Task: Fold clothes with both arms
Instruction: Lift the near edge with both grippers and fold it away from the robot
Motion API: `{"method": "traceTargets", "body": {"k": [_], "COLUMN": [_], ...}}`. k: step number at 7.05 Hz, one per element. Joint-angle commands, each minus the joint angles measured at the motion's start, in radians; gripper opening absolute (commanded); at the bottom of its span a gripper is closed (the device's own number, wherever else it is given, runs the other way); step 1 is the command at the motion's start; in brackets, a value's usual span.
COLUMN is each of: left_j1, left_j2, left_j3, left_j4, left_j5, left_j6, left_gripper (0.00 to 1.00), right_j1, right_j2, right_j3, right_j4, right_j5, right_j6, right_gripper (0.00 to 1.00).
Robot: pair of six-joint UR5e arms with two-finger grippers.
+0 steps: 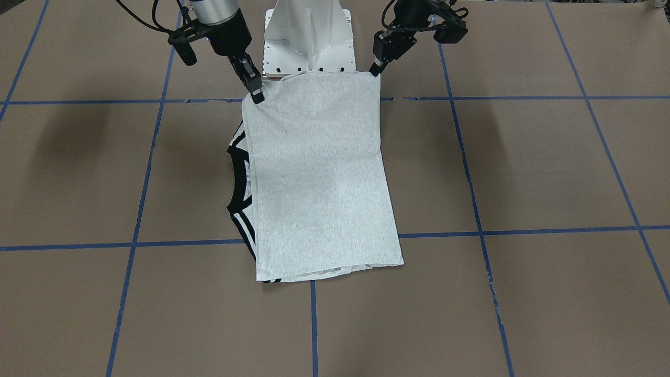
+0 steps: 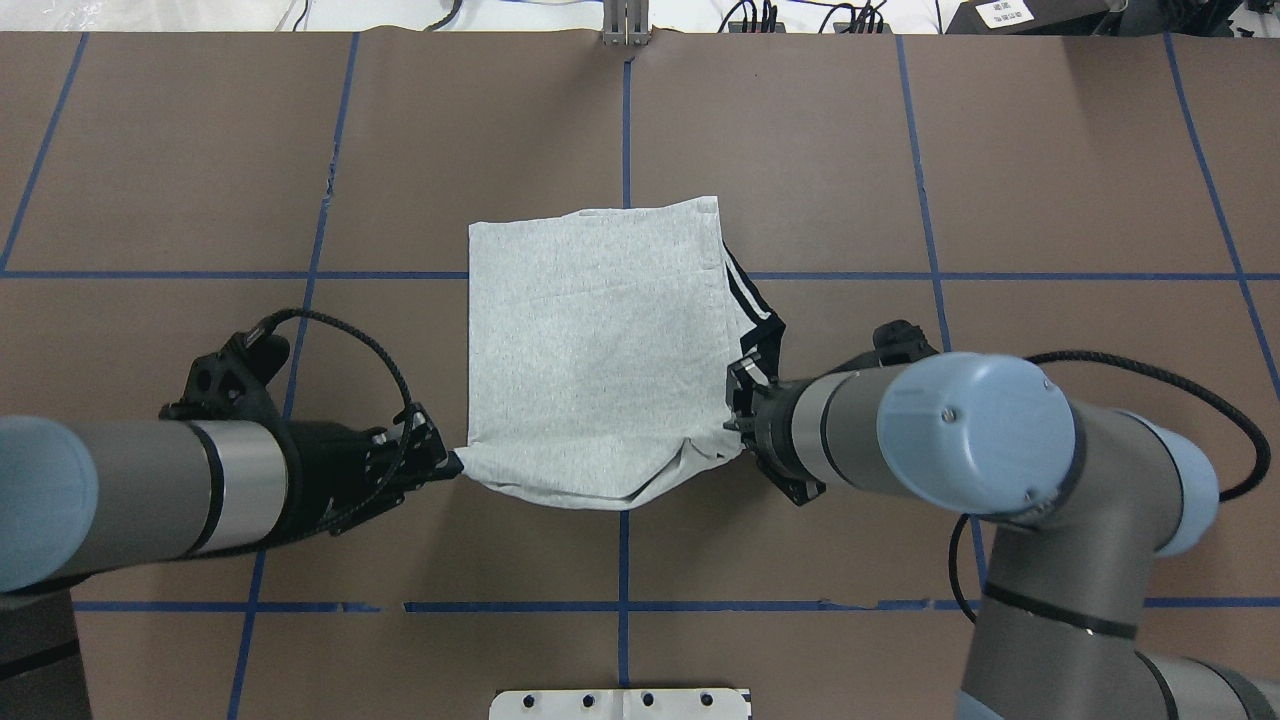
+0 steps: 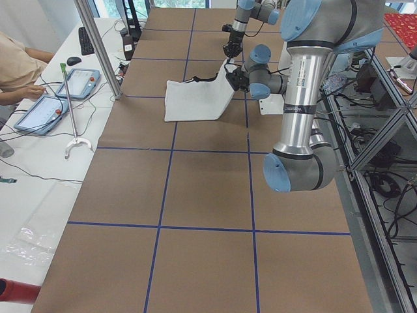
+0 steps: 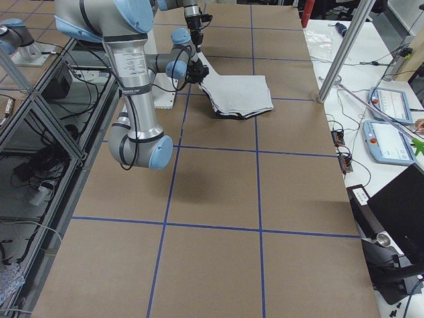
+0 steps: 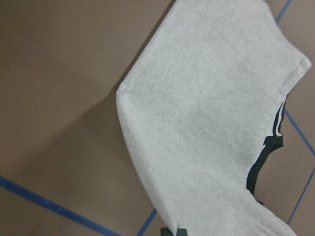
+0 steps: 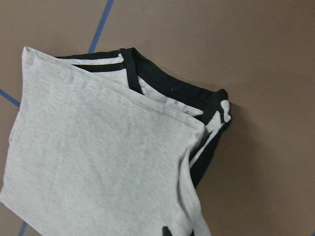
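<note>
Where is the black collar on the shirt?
In the overhead view, the black collar peeks out from the right side of the folded grey shirt. It lies on the table just beyond the right gripper.

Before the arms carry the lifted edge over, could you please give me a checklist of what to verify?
1. Left gripper pinches its corner of the T-shirt: ok.
2. Right gripper pinches the other corner: ok.
3. Held edge taut between them: not ok, it sags in the middle.
4. Far half lying flat on the table: ok.
5. Sides even: not ok, the black collar sticks out on the right arm's side.
</note>
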Motion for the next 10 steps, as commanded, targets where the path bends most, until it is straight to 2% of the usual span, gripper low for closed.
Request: {"method": "traceTargets", "body": {"k": [1,4,6,8,10], "left_j1": [-0.107,-0.198,-0.224,-0.244,-0.244], "left_j2": [-0.109,-0.218,-0.229,-0.229,-0.234], "left_j3": [0.155,0.308,0.377,0.451,0.459], "left_j4": [0.022,0.013,0.007,-0.080,-0.084], "left_j5": [-0.023,-0.023,-0.022,-0.020,-0.020], "left_j6": [0.112,0.210,0.267,0.290,0.290], "left_gripper": [0.00,0.00,0.00,0.00,0.00], "right_j1": [0.120,0.182,0.205,0.213,0.234], "right_j2": [0.071,0.174,0.221,0.293,0.312], "right_j3": [-0.108,-0.268,-0.354,-0.528,-0.563], "right_j4": [0.004,0.010,0.013,0.166,0.175], "right_j5": [0.060,0.061,0.067,0.067,0.076], "right_j6": [-0.062,-0.097,-0.133,-0.132,-0.138], "right_gripper": [0.00,0.00,0.00,0.00,0.00]}}
